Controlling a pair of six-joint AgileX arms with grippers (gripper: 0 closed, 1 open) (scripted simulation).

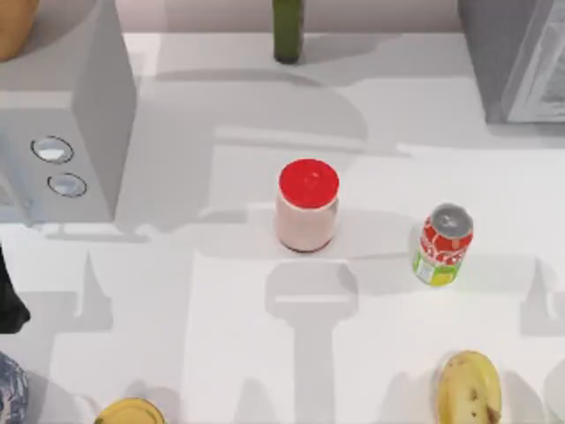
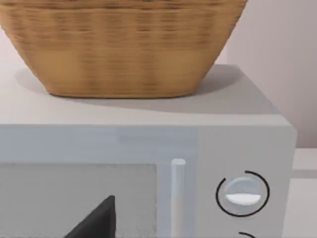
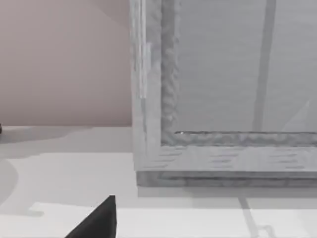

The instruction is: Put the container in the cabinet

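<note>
The container (image 1: 444, 245), a small can with a silver top, red band and yellow-green base, stands upright on the white table right of centre. The cabinet (image 1: 521, 55) is the large grey unit at the back right corner, and its framed pale door panel (image 3: 233, 74) looks shut. A dark part of my right gripper (image 3: 99, 220) shows low in the right wrist view, facing that door from a short way off. A dark part of my left gripper (image 2: 96, 223) shows before the grey knobbed box. My left arm (image 1: 9, 300) sits at the table's left edge.
A pale pink jar (image 1: 306, 205) with a red lid stands at centre, left of the can. A grey box with two round knobs (image 1: 62, 124) carries a wicker basket (image 2: 119, 44). A green bottle (image 1: 288, 31) stands at the back, a banana (image 1: 469, 389) at the front right.
</note>
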